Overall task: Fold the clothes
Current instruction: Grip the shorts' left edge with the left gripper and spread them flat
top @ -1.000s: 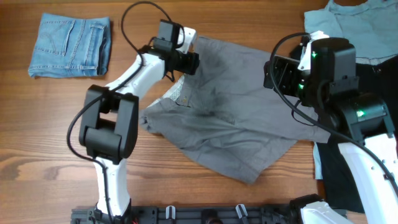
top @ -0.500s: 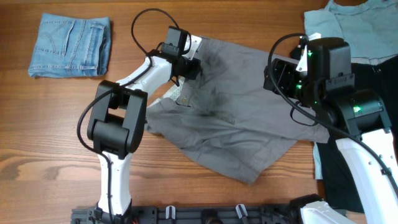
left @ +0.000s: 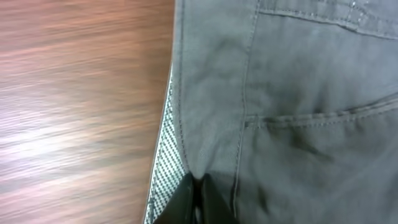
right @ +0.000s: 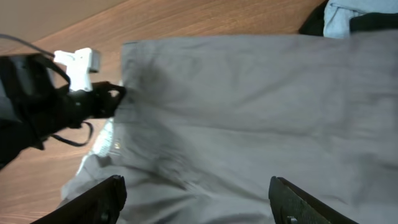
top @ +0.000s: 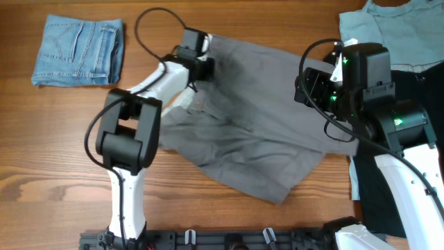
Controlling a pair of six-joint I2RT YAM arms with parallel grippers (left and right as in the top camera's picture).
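The clothes in hand are large grey-khaki shorts [top: 257, 132], spread across the middle of the table. My left gripper [top: 205, 67] is at their far-left corner. In the left wrist view its black fingertips [left: 186, 198] are pinched together on the waistband edge, beside the pale checked inner band [left: 163, 163]. My right gripper [right: 198, 202] hangs open above the right half of the shorts [right: 249, 112], with nothing between its fingers. From overhead, the right wrist [top: 347, 76] covers that part of the cloth.
Folded blue jeans [top: 78, 50] lie at the far left. A pale blue shirt [top: 399, 31] and dark garments [top: 378, 198] are piled along the right edge. Bare wood lies left of the shorts and along the front.
My left gripper has shut on the shorts' waistband corner and drawn it slightly back and left, smoothing the upper cloth. The right gripper has hardly moved.
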